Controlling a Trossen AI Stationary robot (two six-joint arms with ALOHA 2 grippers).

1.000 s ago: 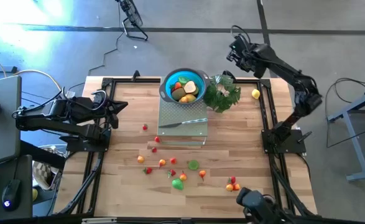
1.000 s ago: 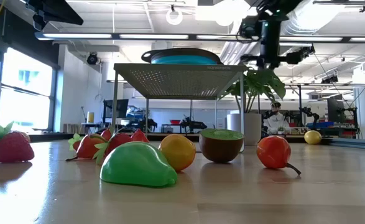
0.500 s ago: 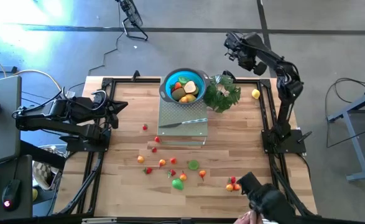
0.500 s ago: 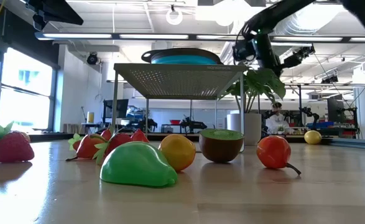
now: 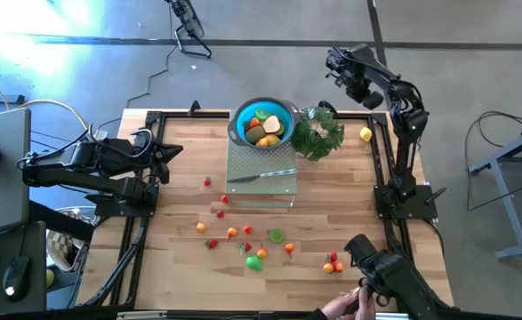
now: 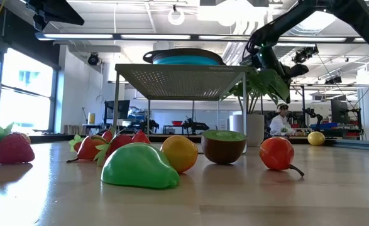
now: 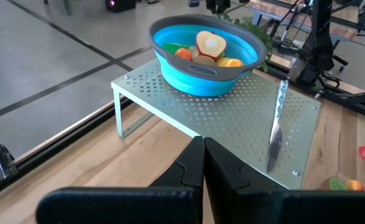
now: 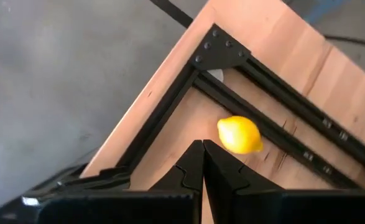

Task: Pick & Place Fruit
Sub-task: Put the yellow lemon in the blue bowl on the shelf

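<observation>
Right wrist view: right gripper (image 8: 203,149) closed, empty.

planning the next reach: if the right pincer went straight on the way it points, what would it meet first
Probably the yellow lemon lying on the table's corner, just ahead of the shut right pincer; depth is unclear.
</observation>
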